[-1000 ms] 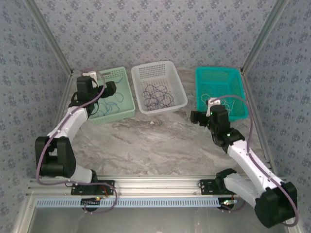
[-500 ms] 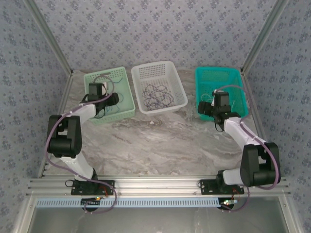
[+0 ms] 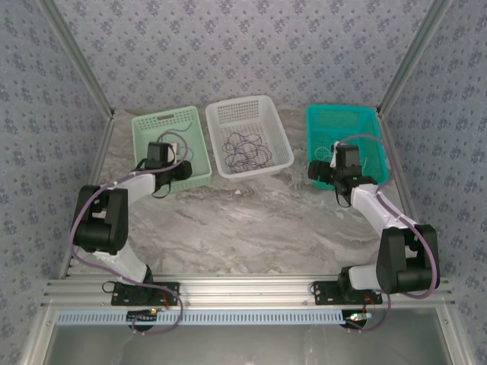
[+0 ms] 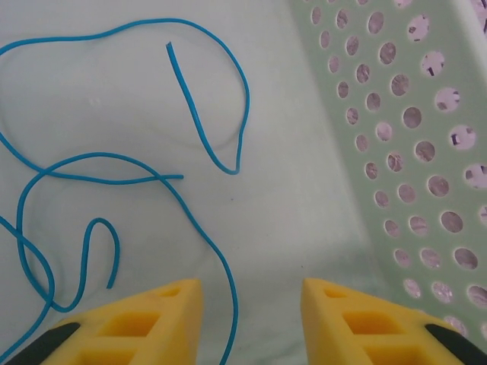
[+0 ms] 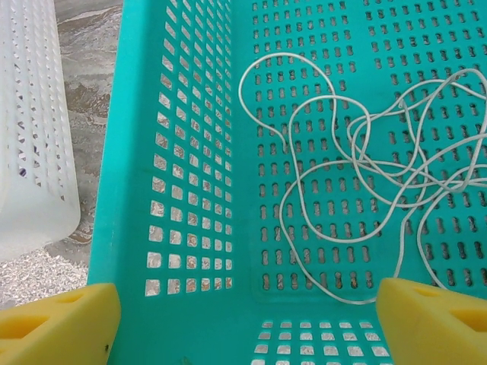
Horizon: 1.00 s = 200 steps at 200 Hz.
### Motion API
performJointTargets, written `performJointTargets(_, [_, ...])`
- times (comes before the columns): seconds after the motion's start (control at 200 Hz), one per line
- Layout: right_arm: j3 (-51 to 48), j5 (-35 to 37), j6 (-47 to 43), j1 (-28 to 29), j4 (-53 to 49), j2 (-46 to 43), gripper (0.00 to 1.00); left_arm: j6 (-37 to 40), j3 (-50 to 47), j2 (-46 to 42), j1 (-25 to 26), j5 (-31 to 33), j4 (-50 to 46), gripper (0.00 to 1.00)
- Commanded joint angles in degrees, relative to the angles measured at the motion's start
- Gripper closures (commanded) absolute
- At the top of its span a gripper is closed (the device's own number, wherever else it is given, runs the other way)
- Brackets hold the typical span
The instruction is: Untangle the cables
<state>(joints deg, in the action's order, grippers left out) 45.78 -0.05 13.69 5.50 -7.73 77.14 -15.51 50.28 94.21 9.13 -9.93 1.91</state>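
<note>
Overhead, three baskets are sitting in a row at the far side of a marbled table [image 3: 251, 228]. The left gripper [image 3: 176, 169] is reaching into the pale green basket [image 3: 196, 131], and the right gripper [image 3: 316, 173] is hanging at the near left corner of the teal basket [image 3: 342, 114].

In the left wrist view, the left gripper's yellow fingers [image 4: 163, 319] are standing apart, and a thin blue cable [image 4: 246, 95] is lying in loose curls on the basket floor, one strand running down into the gap between them without touching either.

In the right wrist view, the right gripper's fingers [image 5: 65, 327] are spreading wide above a pale white cable [image 5: 281, 220] looping on the teal floor.

Dark cables [image 3: 245, 150] are lying tangled in the white basket [image 3: 240, 106] between the other two.
</note>
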Motion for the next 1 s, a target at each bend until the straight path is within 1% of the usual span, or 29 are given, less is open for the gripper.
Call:
performJointTargets(0.0, [-0.26,-1.0,0.81,-0.31,-1.79,-1.14,0.11,0.44,-0.84,-3.96,0.19,-2.17,-5.13,0.62])
performJointTargets(0.215, [0.66,-0.42,-0.6,-1.59,-1.12,-1.42,0.1,-0.63,-3.28,-8.36,0.3,-3.9,-9.55,0.62])
performJointTargets(0.375, [0.67,-0.15,-1.23,-3.4,2.72,-1.79,0.09,-1.13,-4.05,-10.92,1.07,-4.08,-11.03,0.64])
performJointTargets(0.55, [1.15,2.49,-1.69,-5.28,7.49,-1.08,0.09,0.16,-0.63,-13.64,1.07,-3.1,-14.54,0.65])
performJointTargets(0.57, [1.07,2.85,-2.01,-5.43,8.16,-1.02,0.09,0.28,-0.12,-14.01,1.08,-2.55,-14.85,0.63])
performJointTargets(0.63, [0.73,4.07,-3.41,-5.94,11.25,-0.21,0.09,0.83,1.03,-15.08,1.07,0.09,-14.79,0.51])
performJointTargets(0.715, [0.42,5.18,-4.97,-6.81,14.76,1.97,0.09,2.07,1.68,-16.17,1.07,3.78,-12.19,0.35])
performJointTargets(0.824, [-0.96,7.27,-6.78,-7.39,19.18,4.57,0.09,5.28,1.83,-15.2,1.07,7.61,-7.59,0.19])
performJointTargets(0.889, [-2.84,8.09,-7.79,-7.48,22.69,5.57,0.09,7.39,1.71,-13.42,0.92,10.57,-5.39,0.12])
performJointTargets(0.919, [-3.81,8.05,-8.32,-7.47,24.1,5.88,0.08,8.17,1.98,-12.32,0.77,12.07,-5.17,0.1])
performJointTargets(0.994, [-4.6,7.79,-8.98,-7.49,23.86,6.46,0.09,9.86,3.0,-9.65,0.05,13.49,-5.81,0.05])
